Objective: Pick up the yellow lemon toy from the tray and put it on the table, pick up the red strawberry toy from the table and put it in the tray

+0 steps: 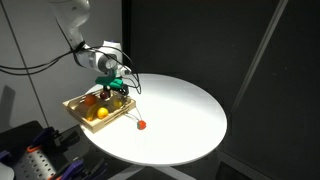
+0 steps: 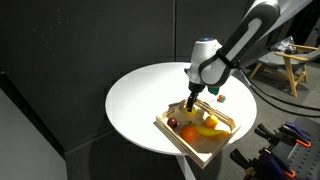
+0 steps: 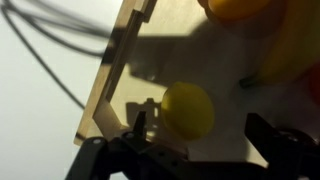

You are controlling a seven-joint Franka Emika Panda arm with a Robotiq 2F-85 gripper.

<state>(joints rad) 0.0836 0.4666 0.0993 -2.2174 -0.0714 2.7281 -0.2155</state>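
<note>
The yellow lemon toy [image 3: 188, 108] lies on the floor of the light wooden tray [image 3: 110, 90], close to a corner. My gripper [image 3: 200, 135] is open just above it, one finger on each side, not touching it. In both exterior views the gripper [image 1: 115, 90] [image 2: 190, 103] hangs low over the tray [image 1: 75, 105] [image 2: 170, 132], which sits at the rim of the round white table [image 1: 185, 105] [image 2: 150, 90]. The red strawberry toy [image 1: 142, 125] lies on the table a short way from the tray; it also shows in an exterior view [image 2: 221, 98].
The tray also holds an orange round toy [image 3: 235, 8] [image 2: 188, 130], a larger elongated deeper-yellow toy [image 3: 295, 50] [image 2: 208, 128] and a dark purple-brown toy [image 2: 172, 123]. Shadows of cables cross the table beside the tray in the wrist view [image 3: 50, 35].
</note>
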